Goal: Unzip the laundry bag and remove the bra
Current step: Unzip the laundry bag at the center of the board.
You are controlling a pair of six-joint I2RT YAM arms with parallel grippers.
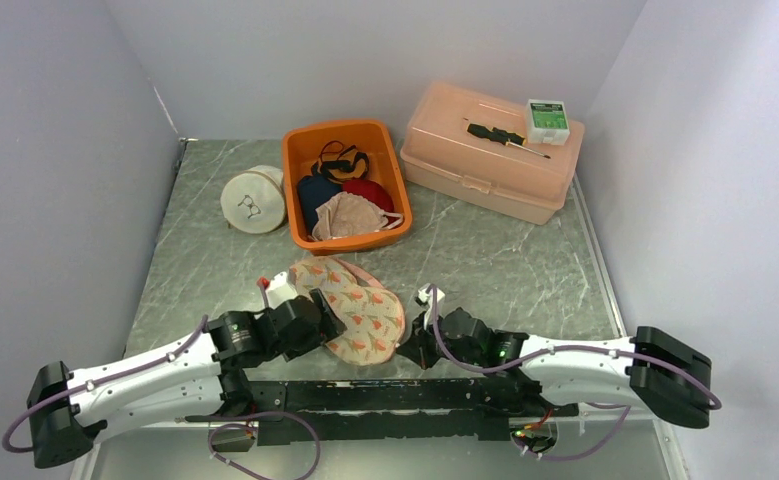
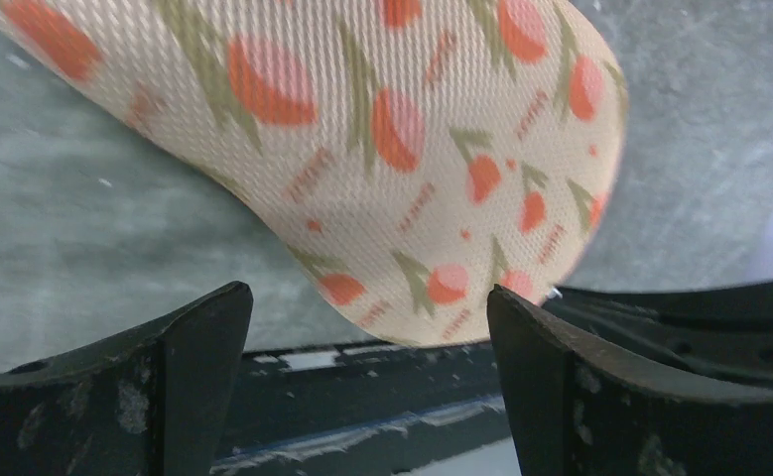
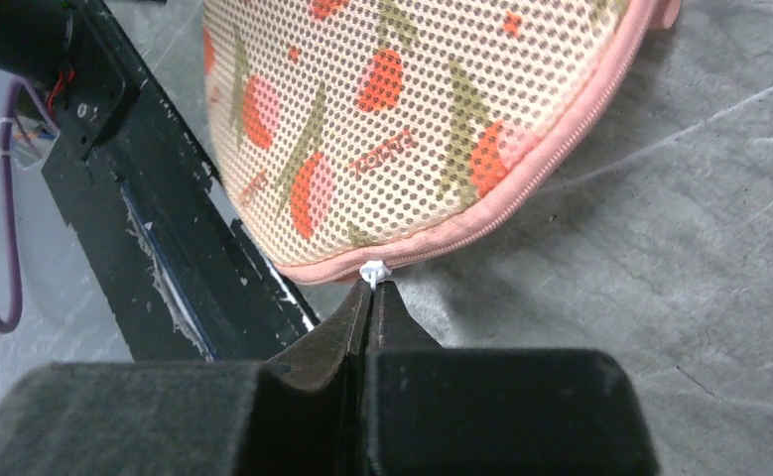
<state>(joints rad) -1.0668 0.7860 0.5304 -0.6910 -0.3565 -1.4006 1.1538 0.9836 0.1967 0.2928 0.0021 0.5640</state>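
The laundry bag (image 1: 357,312) is a flat mesh pouch printed with orange flowers, lying on the grey table near its front edge. My left gripper (image 1: 327,322) sits at the bag's left end, open, and the bag's rounded edge (image 2: 402,129) lies just beyond its fingertips (image 2: 367,291) without being pinched. My right gripper (image 1: 417,338) is at the bag's right side. In the right wrist view it (image 3: 373,286) is shut on the small white zipper pull (image 3: 373,269) on the pink zipper band (image 3: 521,188). The zipper looks closed. The bra is hidden.
An orange bin (image 1: 300,150) with several garments stands behind the bag. A round white mesh pouch (image 1: 253,200) lies to its left. A peach toolbox (image 1: 490,150) at the back right carries a screwdriver (image 1: 505,135) and a small green-white box (image 1: 547,120). A black rail (image 1: 365,395) runs along the front edge.
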